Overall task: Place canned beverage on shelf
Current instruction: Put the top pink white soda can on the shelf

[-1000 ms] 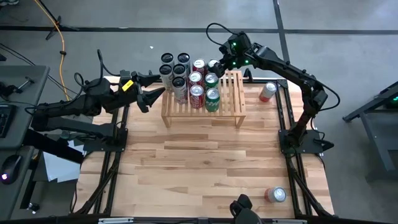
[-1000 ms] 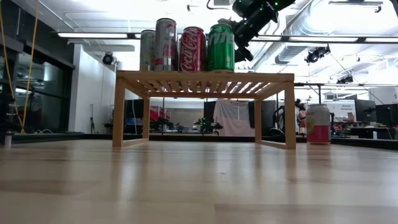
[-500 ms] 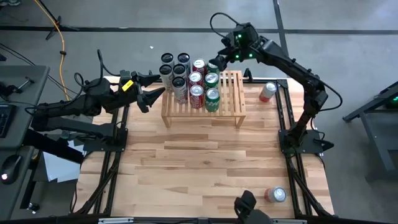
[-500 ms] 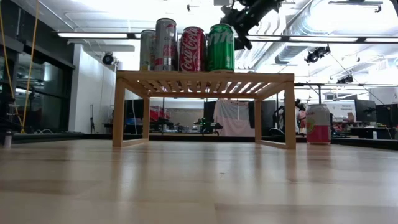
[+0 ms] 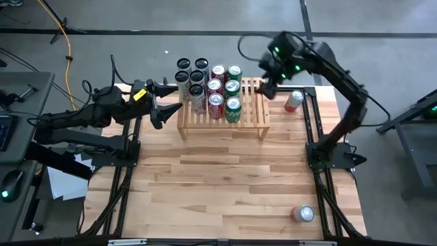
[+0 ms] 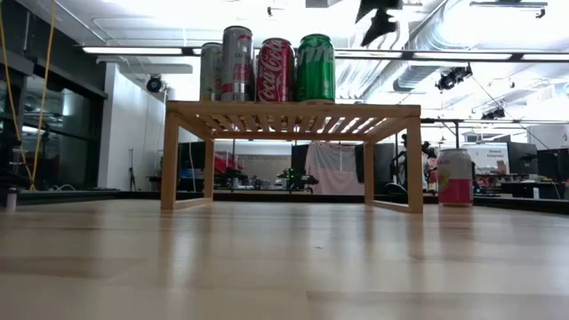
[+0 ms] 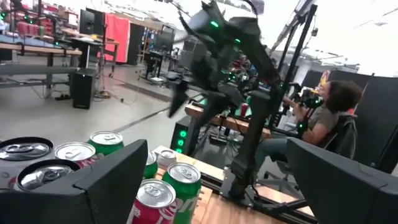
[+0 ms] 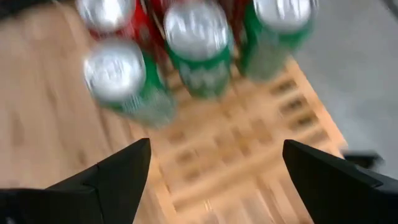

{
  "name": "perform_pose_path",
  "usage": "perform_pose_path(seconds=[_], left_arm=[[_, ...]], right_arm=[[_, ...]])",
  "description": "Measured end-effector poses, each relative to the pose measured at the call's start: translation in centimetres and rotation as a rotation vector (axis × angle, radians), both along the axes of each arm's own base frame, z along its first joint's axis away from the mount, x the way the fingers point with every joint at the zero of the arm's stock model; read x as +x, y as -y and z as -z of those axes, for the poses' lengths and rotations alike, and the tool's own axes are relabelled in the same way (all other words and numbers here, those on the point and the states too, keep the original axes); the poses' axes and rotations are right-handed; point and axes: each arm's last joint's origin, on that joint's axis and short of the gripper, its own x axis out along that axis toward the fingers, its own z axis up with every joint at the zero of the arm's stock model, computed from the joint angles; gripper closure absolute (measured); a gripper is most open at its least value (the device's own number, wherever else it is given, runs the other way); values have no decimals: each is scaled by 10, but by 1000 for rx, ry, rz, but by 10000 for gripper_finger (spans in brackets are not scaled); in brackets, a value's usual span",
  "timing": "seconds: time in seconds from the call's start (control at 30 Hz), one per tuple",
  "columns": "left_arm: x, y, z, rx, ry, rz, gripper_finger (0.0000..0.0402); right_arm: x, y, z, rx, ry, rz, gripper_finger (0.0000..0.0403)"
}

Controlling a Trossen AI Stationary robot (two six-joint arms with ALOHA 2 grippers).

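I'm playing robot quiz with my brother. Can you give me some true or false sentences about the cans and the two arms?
1. Three green cans stand on the shelf. True.
2. The right gripper holds a can. False: its jaws are open and empty, above the shelf's right end.
3. A pink can stands on the table to the right of the shelf. True.
4. The left gripper is shut. False: it waits open, left of the shelf.
5. The shelf is full. False: its right part is bare.

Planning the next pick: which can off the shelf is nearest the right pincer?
The pink-and-white can standing just right of the shelf, close to the right pincer; the other loose can sits at the table's near edge.
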Motion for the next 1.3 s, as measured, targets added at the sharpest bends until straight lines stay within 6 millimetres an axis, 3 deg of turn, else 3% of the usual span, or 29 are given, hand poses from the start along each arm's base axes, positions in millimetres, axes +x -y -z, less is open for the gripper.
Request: perform_pose_path(seconds=[0.1, 0.23, 0.33, 0.43, 0.67, 0.83, 1.07, 1.3], left_arm=[[-1, 0, -1, 3, 6, -2, 28], [-1, -2, 0, -5, 5, -12, 28], [-2, -4, -1, -6, 8, -27, 28], [-2, -8, -1, -34, 17, -44, 28], [-3, -11, -1, -93, 40, -53, 28], [-2, -10, -1, -101, 42, -18, 28], [-2, -10, 0, -124, 49, -11, 28], [-2, -10, 0, -125, 43, -11, 28]], right_arm=[[-20, -24, 6, -56, -67, 60, 53], [-66, -49, 23, -111, -44, 288, 53], [-96, -55, 47, -95, -2, 572, 53], [-111, -49, 77, -8, -5, 806, 53], [-114, 0, 138, -7, -85, 1109, 53], [-115, 29, 169, 20, -70, 1285, 53], [-106, 33, 177, -49, -37, 1418, 53], [-104, 35, 191, -93, -135, 1545, 53]])
